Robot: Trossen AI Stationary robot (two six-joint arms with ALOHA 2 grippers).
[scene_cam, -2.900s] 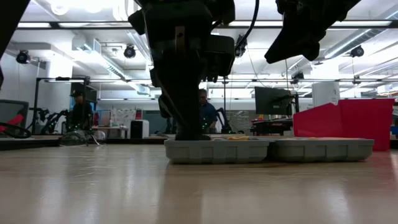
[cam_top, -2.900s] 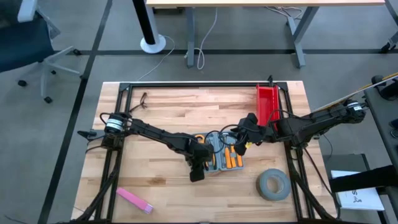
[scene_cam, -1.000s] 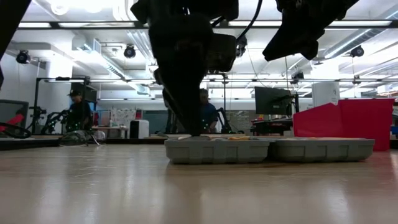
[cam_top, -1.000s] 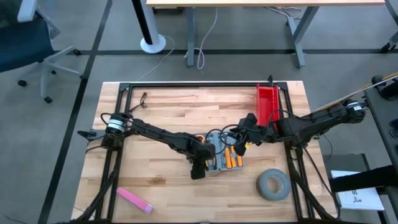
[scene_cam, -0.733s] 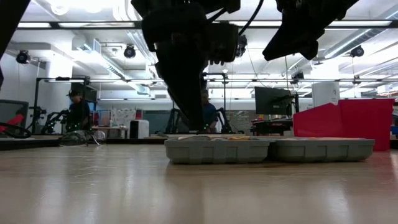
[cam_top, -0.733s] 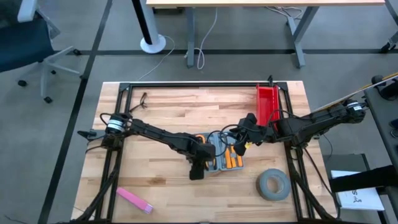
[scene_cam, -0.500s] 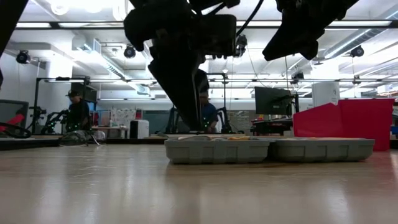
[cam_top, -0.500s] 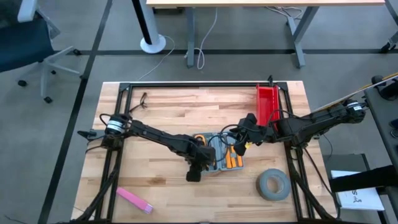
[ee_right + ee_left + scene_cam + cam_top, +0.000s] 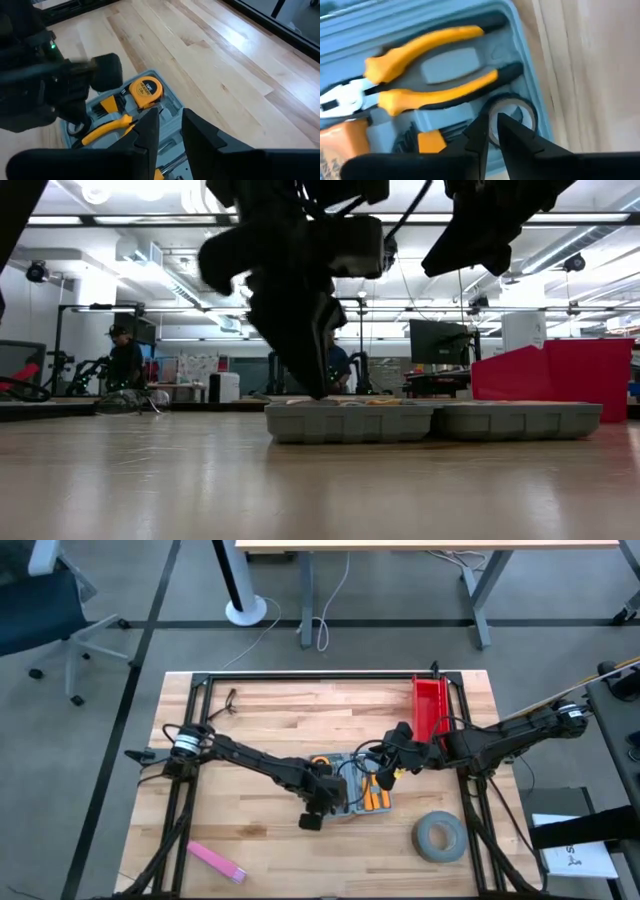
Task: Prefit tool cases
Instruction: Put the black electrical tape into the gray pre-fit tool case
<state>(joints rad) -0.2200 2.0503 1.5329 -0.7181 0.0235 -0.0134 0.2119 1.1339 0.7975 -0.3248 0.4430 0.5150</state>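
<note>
At mid-table, in the open tool case, my left gripper nips the small tape roll, fingers nearly together; the right gripper hovers, slightly apart. A thin grip could slip, spilling the tape roll.

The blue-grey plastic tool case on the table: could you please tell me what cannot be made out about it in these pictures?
- High view: the left gripper and its arm cover part of the blue-grey plastic tool case.
- Low view: only the case's side wall shows; its contents lie below the rim.
- Left wrist view: the yellow-handled pliers are blurred, and the gripper's dark fingers partly cover the small tape roll.
- Right wrist view: the right gripper hides the case's near part.
</note>
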